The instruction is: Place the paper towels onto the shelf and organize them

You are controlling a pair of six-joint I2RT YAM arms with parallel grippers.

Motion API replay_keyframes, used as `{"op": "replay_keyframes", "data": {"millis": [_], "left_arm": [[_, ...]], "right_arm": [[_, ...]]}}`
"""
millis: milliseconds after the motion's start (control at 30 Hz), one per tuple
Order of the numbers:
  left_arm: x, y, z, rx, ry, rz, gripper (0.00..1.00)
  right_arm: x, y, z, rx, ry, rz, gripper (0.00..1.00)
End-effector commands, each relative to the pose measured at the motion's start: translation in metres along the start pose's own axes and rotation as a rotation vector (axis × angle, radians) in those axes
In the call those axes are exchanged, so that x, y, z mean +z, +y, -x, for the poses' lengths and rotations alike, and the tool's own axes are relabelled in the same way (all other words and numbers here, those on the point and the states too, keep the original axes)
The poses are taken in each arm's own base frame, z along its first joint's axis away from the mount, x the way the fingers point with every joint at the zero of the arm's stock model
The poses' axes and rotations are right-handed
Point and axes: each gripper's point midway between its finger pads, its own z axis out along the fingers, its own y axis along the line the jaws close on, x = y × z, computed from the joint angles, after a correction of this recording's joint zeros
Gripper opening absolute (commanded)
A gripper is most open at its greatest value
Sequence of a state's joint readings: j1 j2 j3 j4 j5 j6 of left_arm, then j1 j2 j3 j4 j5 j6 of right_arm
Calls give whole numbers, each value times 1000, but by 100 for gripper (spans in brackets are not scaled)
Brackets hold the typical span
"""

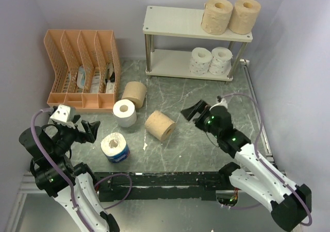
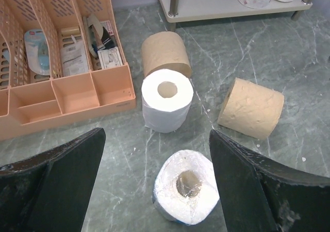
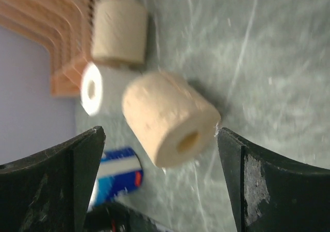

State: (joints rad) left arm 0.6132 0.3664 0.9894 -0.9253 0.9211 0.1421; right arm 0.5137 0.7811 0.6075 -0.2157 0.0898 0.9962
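The shelf (image 1: 172, 21) stands at the back right. Two tan rolls (image 1: 217, 14) stand on its top board and two white speckled rolls (image 1: 210, 61) on its lower board. On the table lie a tan roll (image 1: 135, 94), an upright white roll (image 1: 124, 112), a second tan roll (image 1: 160, 125) on its side, and a blue-wrapped roll (image 1: 115, 147). My left gripper (image 1: 86, 129) is open and empty, just left of the blue-wrapped roll (image 2: 186, 193). My right gripper (image 1: 195, 111) is open and empty, right of the second tan roll (image 3: 167, 118) and facing it.
An orange mesh file organizer (image 1: 82, 69) holding small items stands at the back left, close to the tan and white rolls. Walls close in the table on the left, back and right. A black rail (image 1: 170, 180) runs along the near edge.
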Motion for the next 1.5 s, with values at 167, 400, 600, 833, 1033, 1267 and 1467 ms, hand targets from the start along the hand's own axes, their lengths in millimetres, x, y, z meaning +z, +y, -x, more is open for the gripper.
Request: {"op": "replay_keyframes", "data": {"millis": [167,400,600,833,1033,1267,1467], "left_arm": [[-4,-7,4,44,-32,-6,94],[-6,-10,5,57,-40,-9,94],[-11,-16,6,84,-60,-9,94],[-12,-18,6,92,-65,-10,94],[-14,-21,7,106,-76,-10,94],[-15,-22,7,110,-78,-11,94],[-14,-22,6,108,-76,-11,94]], "right_arm": [[14,4,-106,-14,236,0,87],[32,31,-125,-72,243,9,86],[38,39,-115,-88,203,-3,85],[39,26,-115,-103,195,-58,83],[45,11,-126,-105,218,-106,82],[50,2,-134,-109,229,-129,79],[59,-1,-136,-128,224,-145,68]]}}
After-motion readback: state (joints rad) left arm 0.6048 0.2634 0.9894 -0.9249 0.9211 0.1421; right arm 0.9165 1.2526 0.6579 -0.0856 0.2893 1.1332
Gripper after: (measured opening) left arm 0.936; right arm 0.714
